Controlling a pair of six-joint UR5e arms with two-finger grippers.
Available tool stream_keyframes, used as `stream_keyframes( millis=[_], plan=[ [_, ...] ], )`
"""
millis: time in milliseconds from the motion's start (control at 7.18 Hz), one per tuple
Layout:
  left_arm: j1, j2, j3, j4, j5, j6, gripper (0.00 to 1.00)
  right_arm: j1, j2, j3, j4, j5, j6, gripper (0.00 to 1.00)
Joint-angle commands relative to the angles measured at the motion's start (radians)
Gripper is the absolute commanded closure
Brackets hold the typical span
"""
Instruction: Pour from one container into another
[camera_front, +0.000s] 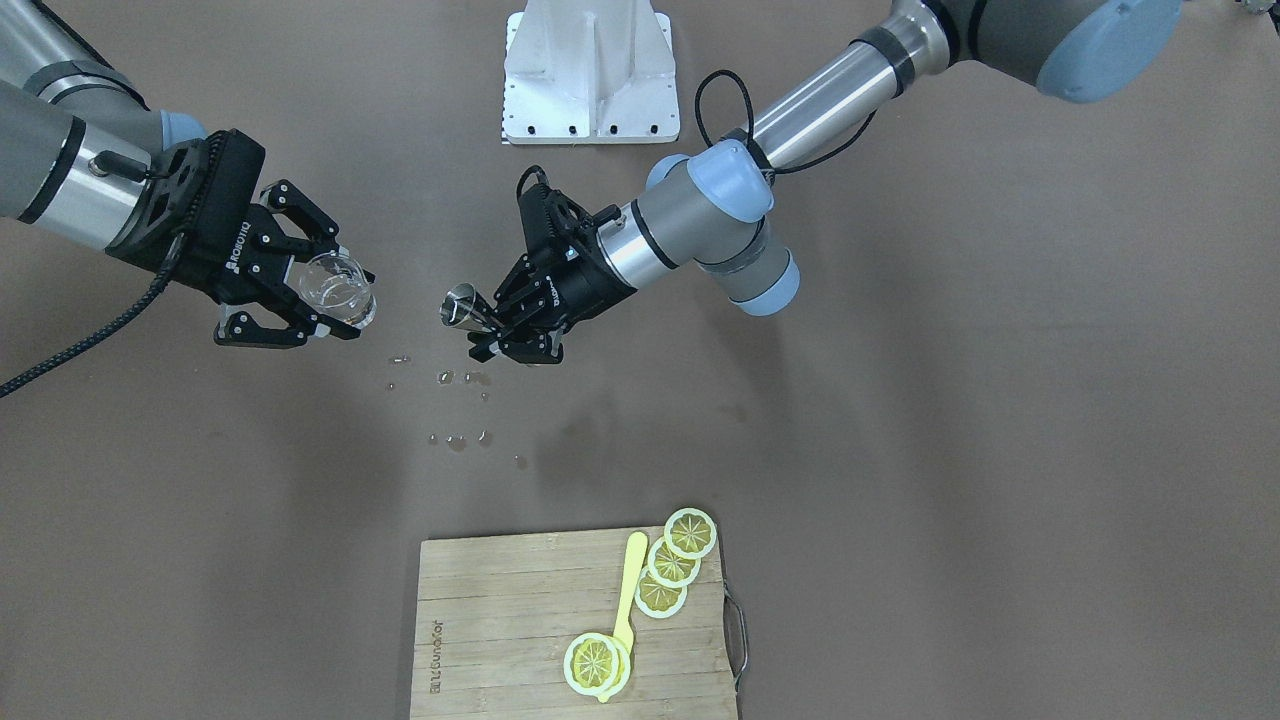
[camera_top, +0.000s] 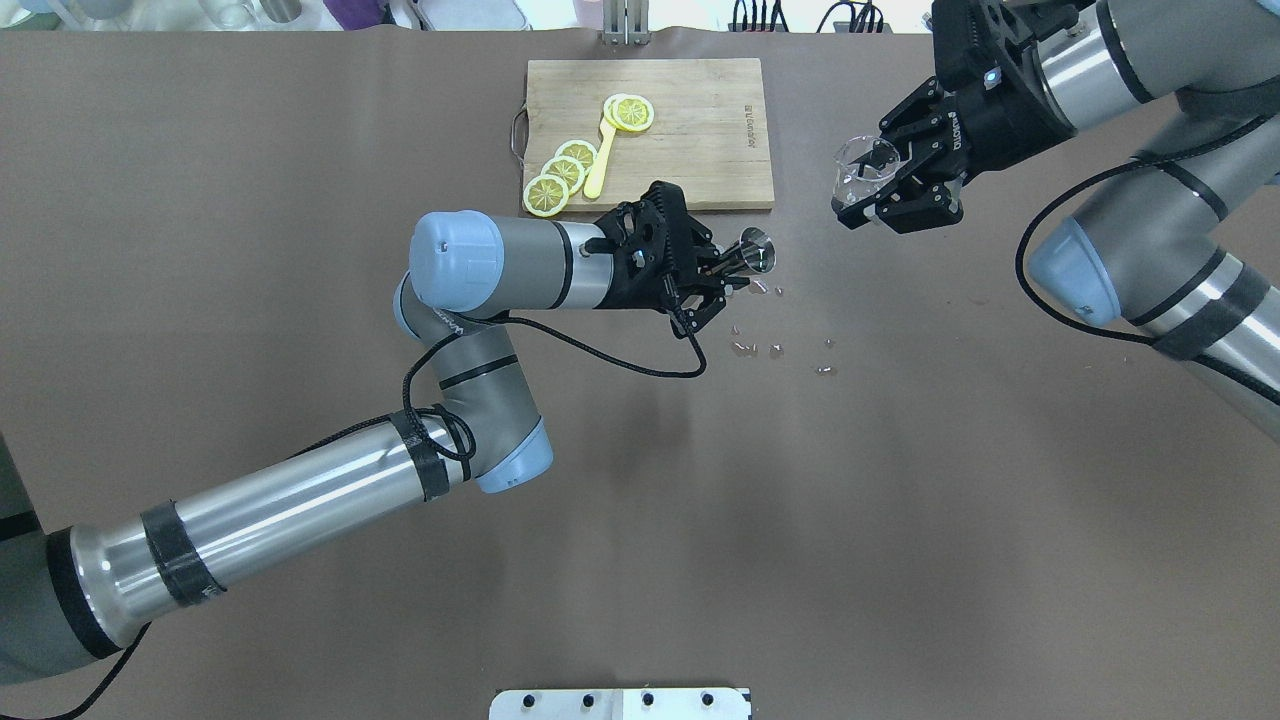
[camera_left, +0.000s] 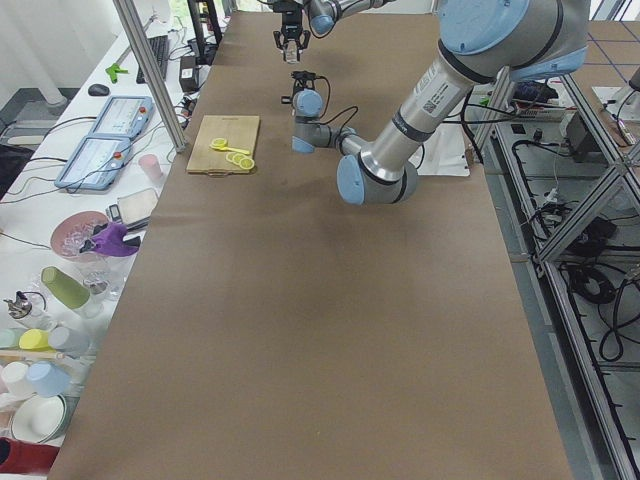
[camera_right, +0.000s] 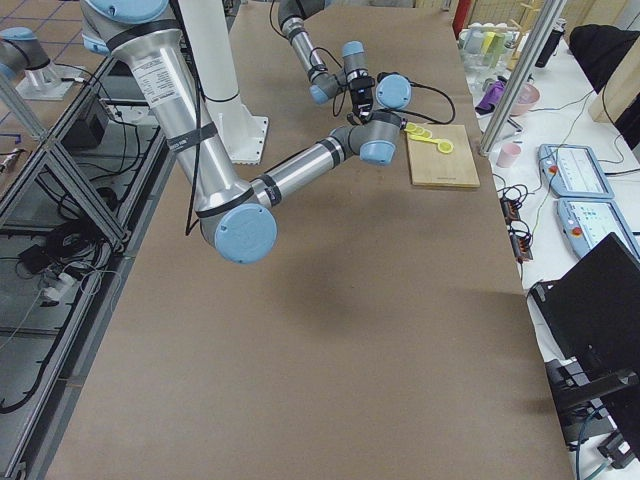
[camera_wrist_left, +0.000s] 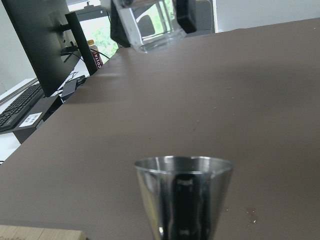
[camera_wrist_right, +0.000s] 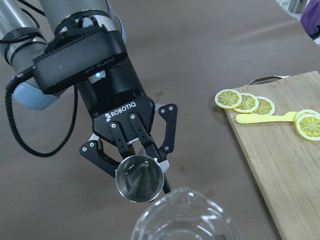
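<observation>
My left gripper (camera_top: 728, 268) is shut on a small steel jigger (camera_top: 752, 252), lying sideways above the table's middle with its mouth toward the right arm. In the front view the jigger (camera_front: 462, 306) sticks out of the same gripper (camera_front: 492, 328). My right gripper (camera_top: 875, 180) is shut on a clear glass beaker (camera_top: 852, 165), tilted and held higher, apart from the jigger. The beaker (camera_front: 345, 292) hangs left of the jigger in the front view. The left wrist view has the jigger (camera_wrist_left: 183, 197) close up and the beaker (camera_wrist_left: 150, 25) above. The beaker's rim (camera_wrist_right: 185, 217) fills the right wrist view's bottom.
Small clear droplets (camera_front: 455, 400) dot the brown table below the jigger. A wooden cutting board (camera_top: 700, 130) with lemon slices (camera_top: 565, 175) and a yellow spoon (camera_top: 600, 165) lies at the far edge. The white robot base plate (camera_front: 590, 75) stands on the robot's side.
</observation>
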Motion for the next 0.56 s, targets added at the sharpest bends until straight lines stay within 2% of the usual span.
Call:
stream_keyframes(
  millis=[0,418],
  plan=[
    [0.0,-0.004,0.012,-0.018,-0.026,0.002,1.0,-0.015,0.017,0.032,-0.144,-0.001,-0.075,1.0],
    [0.002,0.0,0.012,-0.038,-0.028,-0.038,1.0,-0.047,0.019,0.077,-0.285,-0.033,-0.129,1.0]
  ],
)
